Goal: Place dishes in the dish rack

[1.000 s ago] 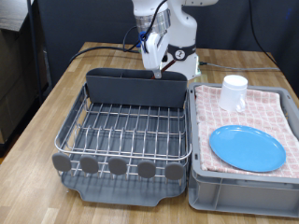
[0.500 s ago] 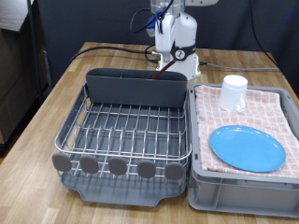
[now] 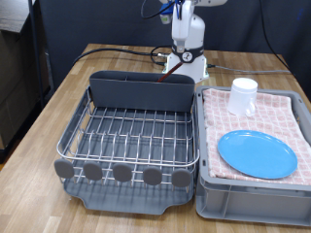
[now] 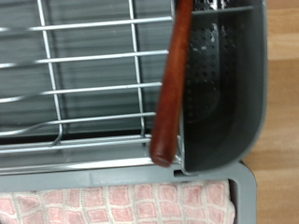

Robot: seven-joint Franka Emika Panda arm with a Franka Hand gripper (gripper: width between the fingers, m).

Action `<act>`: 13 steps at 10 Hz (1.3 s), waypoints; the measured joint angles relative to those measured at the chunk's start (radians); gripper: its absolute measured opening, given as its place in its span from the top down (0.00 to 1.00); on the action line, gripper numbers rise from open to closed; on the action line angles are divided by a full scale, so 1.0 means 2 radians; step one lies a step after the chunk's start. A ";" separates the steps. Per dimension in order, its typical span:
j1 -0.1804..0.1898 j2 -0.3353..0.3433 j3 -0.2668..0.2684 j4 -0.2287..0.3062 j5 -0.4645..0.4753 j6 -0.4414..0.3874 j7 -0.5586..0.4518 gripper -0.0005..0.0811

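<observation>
The reddish-brown wooden spoon (image 4: pixel 168 93) leans along the wall of the tall grey utensil caddy (image 4: pixel 224 93), its thick end near the rack's corner. Its handle shows above the caddy in the exterior view. The dish rack (image 3: pixel 131 136) has a bare silver wire grid, and its caddy (image 3: pixel 141 92) stands at the back. My gripper (image 3: pixel 184 39) hangs high above and behind the caddy's right end, open, with nothing between its fingers. The bright blue plate (image 3: pixel 257 153) and the small white cup (image 3: pixel 243 95) lie on the pink checked cloth.
The grey crate (image 3: pixel 253 199) with the pink checked cloth (image 3: pixel 287 116) stands tight against the rack on the exterior view's right. The cloth also shows in the wrist view (image 4: pixel 112 205). Black cables (image 3: pixel 117 49) run over the wooden table behind the rack.
My gripper has risen from just above the caddy and moved towards the exterior view's right. The plate and cup have not moved.
</observation>
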 joint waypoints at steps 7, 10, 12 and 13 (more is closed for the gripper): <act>0.023 0.085 0.001 0.131 -0.050 -0.028 -0.239 0.01; 0.047 0.128 0.004 0.193 -0.044 -0.042 -0.345 0.01; 0.052 0.146 0.002 0.213 -0.043 -0.054 -0.366 0.01; 0.052 0.146 0.002 0.213 -0.043 -0.047 -0.365 0.01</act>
